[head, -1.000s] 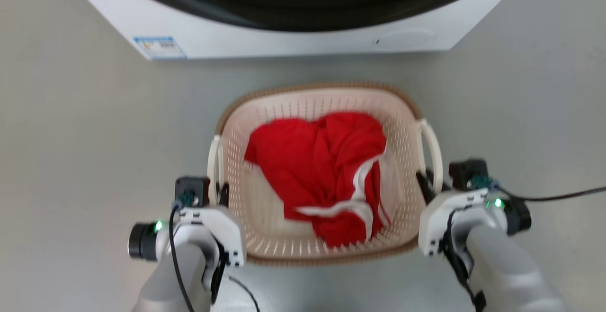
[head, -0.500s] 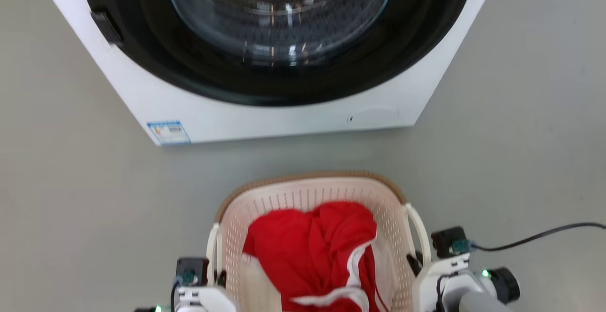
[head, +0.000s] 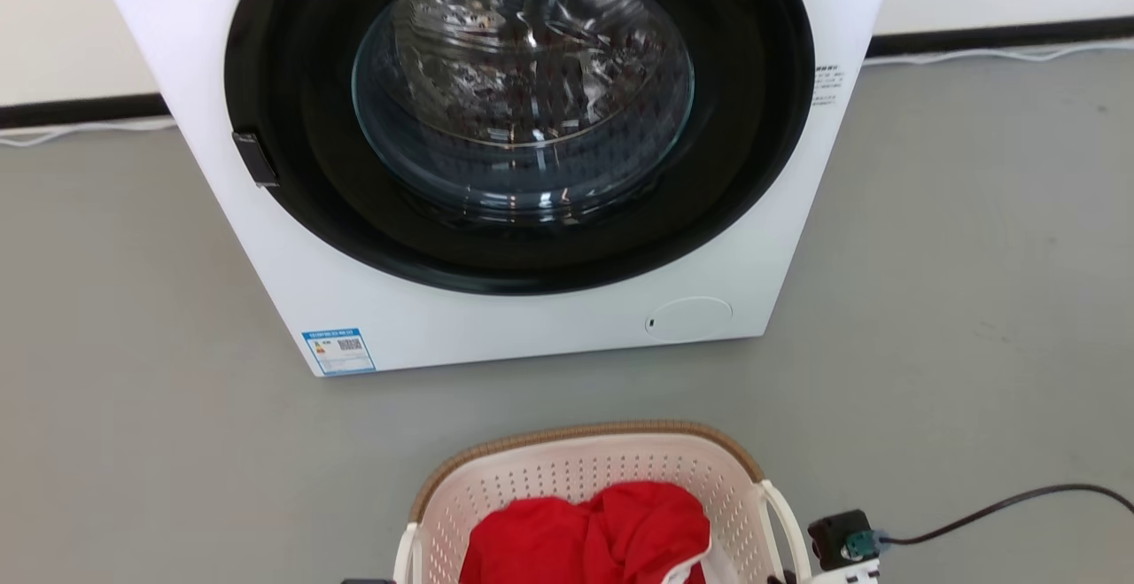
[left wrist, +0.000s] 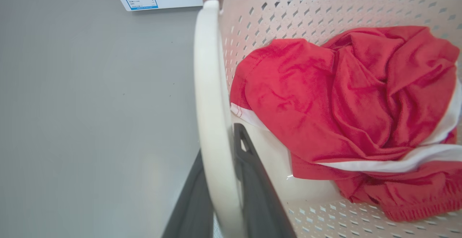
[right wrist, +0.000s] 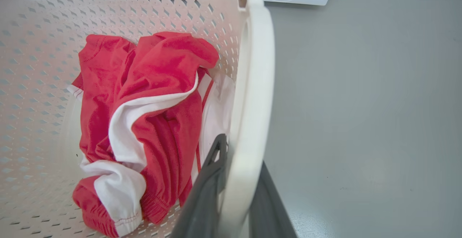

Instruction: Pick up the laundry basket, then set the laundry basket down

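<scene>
The cream perforated laundry basket [head: 585, 435] with its brown rim sits low in the head view, in front of the washer, with a red and white garment [head: 594, 540] inside. In the left wrist view my left gripper [left wrist: 218, 144] is shut on the basket's white loop handle [left wrist: 209, 86], one dark finger on each side. In the right wrist view my right gripper [right wrist: 241, 151] is shut the same way on the other handle [right wrist: 252, 68]. The basket is held up off the floor.
A white front-loading washer [head: 532, 340] with a round glass door [head: 523, 97] stands just beyond the basket. A black cable [head: 1001, 504] runs over the grey floor at the right. Open floor lies on both sides of the washer, up to the wall's dark baseboard [head: 1001, 35].
The head camera has swung upward: the basket and both arms slid toward the bottom edge and the whole washer door came into view. Both grippers stay on the handles.
</scene>
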